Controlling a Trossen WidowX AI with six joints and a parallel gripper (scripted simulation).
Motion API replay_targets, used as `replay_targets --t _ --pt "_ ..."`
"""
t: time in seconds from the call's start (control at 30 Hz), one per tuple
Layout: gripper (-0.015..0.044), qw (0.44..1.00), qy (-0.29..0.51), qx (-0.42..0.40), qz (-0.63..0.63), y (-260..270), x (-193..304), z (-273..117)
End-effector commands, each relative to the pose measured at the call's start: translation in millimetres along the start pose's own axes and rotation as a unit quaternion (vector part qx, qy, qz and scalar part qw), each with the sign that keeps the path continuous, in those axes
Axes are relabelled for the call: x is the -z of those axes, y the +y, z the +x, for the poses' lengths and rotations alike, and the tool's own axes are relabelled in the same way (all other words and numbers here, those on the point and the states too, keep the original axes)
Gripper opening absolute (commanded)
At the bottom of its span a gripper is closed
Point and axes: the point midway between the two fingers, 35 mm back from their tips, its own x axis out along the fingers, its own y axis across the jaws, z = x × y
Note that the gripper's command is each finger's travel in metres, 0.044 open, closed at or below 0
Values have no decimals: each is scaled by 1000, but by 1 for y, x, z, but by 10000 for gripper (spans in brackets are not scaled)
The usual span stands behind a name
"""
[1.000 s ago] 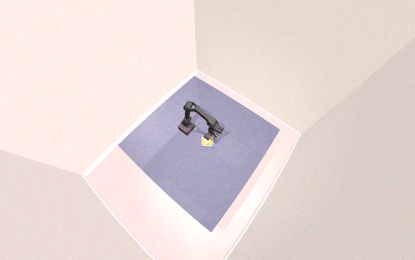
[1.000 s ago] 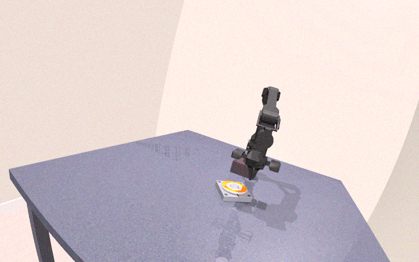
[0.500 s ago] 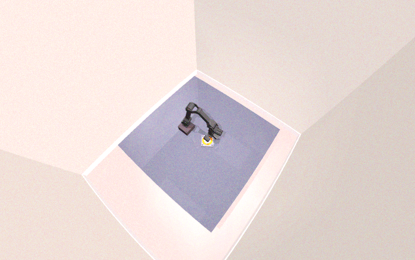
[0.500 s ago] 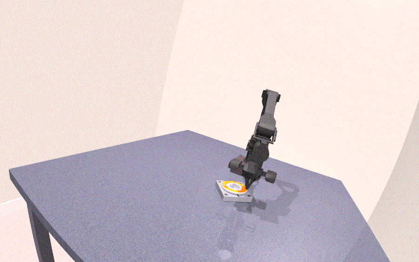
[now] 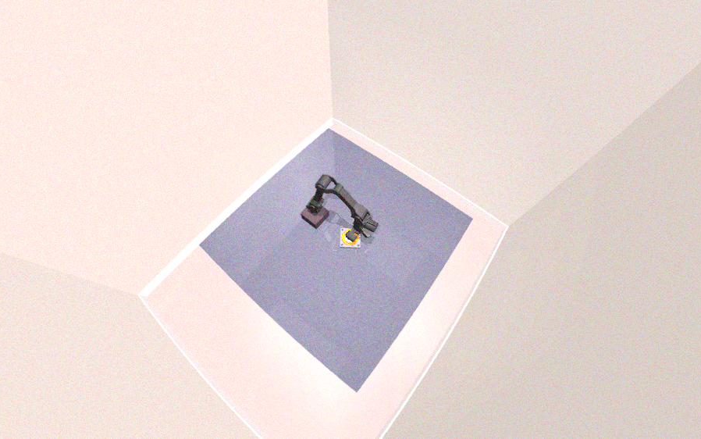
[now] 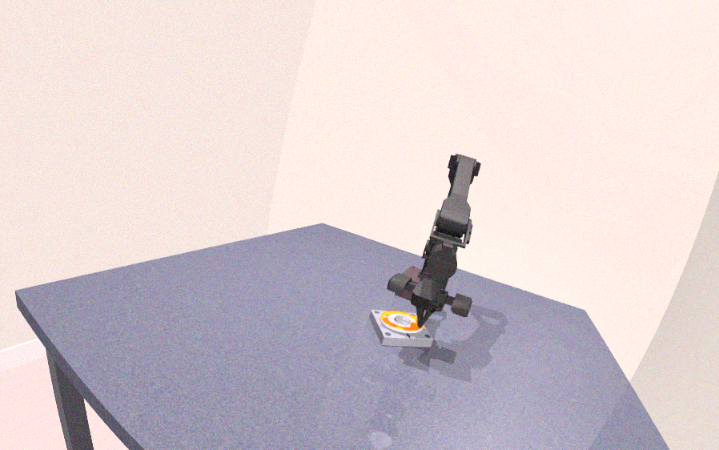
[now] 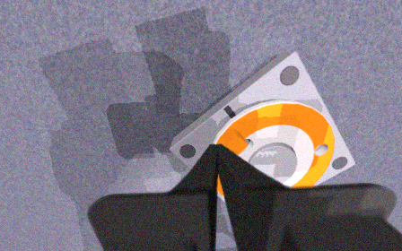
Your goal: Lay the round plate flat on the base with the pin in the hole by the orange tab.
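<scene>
The round plate, with an orange and yellow ring around white, sits around the grey post on the square pale base. In the wrist view an orange patch that looks like the tab lies by the fingertips, with a small hole just inward of it. Another hole shows across the plate. My gripper is shut and empty, its tips low at the plate's rim. Contact and any tilt of the plate cannot be told. The pin cannot be made out.
The base has dark round spots near its corners and a black mark at one edge. The arm's brown mount stands behind on the blue-grey table. The arm's shadows fall beside the base.
</scene>
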Motion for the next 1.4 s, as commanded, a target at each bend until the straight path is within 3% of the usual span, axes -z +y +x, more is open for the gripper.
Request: replay_targets --t 0.0,0.37,0.67,1.37 --pt "0 1000 0 2 0 -3 -3 0" --pt "0 1000 0 2 0 -7 -9 -1" --pt "0 1000 0 2 0 -5 -5 -47" --pt "0 1000 1 0 1 -5 -6 -40"
